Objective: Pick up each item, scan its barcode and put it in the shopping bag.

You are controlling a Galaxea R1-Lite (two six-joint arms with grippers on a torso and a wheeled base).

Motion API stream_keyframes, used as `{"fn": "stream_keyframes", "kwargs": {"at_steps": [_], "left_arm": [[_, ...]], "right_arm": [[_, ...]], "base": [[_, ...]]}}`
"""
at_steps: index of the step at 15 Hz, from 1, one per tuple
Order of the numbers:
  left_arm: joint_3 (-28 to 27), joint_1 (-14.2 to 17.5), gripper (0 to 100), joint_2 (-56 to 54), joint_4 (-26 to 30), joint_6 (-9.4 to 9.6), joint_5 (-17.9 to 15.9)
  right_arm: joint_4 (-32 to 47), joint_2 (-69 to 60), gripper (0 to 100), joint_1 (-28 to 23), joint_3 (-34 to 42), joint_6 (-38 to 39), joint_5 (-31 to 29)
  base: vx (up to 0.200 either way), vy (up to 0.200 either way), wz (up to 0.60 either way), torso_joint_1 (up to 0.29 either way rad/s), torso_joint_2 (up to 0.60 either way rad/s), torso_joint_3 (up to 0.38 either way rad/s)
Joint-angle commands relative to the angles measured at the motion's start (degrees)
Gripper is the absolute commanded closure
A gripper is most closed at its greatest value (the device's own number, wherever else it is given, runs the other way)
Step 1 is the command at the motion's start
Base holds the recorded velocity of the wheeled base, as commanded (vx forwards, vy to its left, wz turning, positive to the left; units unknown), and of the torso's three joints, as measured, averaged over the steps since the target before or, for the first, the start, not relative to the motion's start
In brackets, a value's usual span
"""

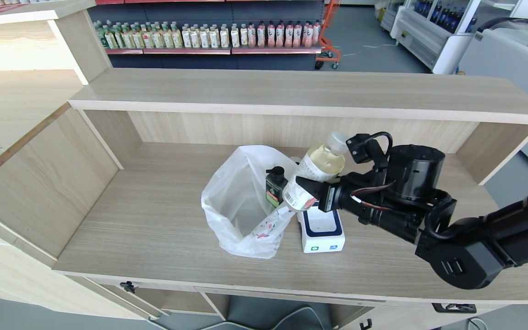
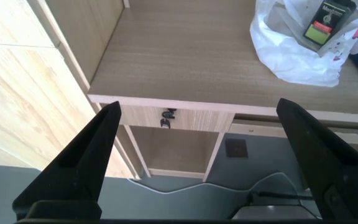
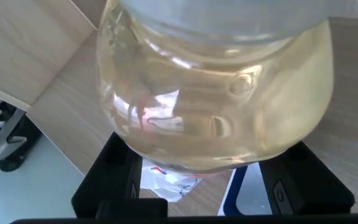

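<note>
My right gripper point(image 1: 307, 192) is shut on a clear bottle of pale yellow drink point(image 1: 315, 171) with a white label and cap. It holds the bottle tilted above the white and blue barcode scanner point(image 1: 321, 228), next to the white shopping bag point(image 1: 241, 201). A small dark bottle with a green and red label point(image 1: 275, 187) stands in the bag's mouth. In the right wrist view the bottle point(image 3: 216, 93) sits between the black fingers point(image 3: 114, 186). My left gripper point(image 2: 201, 155) hangs open above the counter's front edge, with the bag point(image 2: 297, 53) farther off.
The wooden counter point(image 1: 154, 229) has a raised back wall, side walls and a top shelf point(image 1: 291, 91). A locked cabinet door point(image 2: 166, 118) sits under its front edge. Shelves of drinks point(image 1: 209, 36) and freezers point(image 1: 452, 32) stand beyond.
</note>
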Motion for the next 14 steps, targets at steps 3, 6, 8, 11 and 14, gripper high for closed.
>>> {"fn": "stream_keyframes", "kwargs": {"at_steps": [3, 6, 8, 11, 14], "left_arm": [[0.0, 0.0, 0, 0.1, 0.0, -0.01, 0.0], [0.0, 0.0, 0, 0.1, 0.0, -0.01, 0.0], [0.0, 0.0, 0, 0.1, 0.0, -0.01, 0.0], [0.0, 0.0, 0, 0.1, 0.0, -0.01, 0.0], [0.0, 0.0, 0, 0.1, 0.0, -0.01, 0.0]], "right_arm": [[1.3, 4.4, 100, 2.2, -2.4, 0.5, 1.1], [1.5, 8.0, 100, 4.5, -5.5, 0.3, 1.1], [1.6, 11.5, 100, 5.3, -8.2, -0.4, 1.0], [1.6, 15.5, 100, 5.3, -11.2, -4.0, 0.9], [1.6, 18.9, 100, 5.7, -13.6, -8.8, 0.8]], "base": [[0.0, 0.0, 0.0, 0.0, 0.0, 0.0], [0.0, 0.0, 0.0, 0.0, 0.0, 0.0], [0.0, 0.0, 0.0, 0.0, 0.0, 0.0], [0.0, 0.0, 0.0, 0.0, 0.0, 0.0], [0.0, 0.0, 0.0, 0.0, 0.0, 0.0]]}}
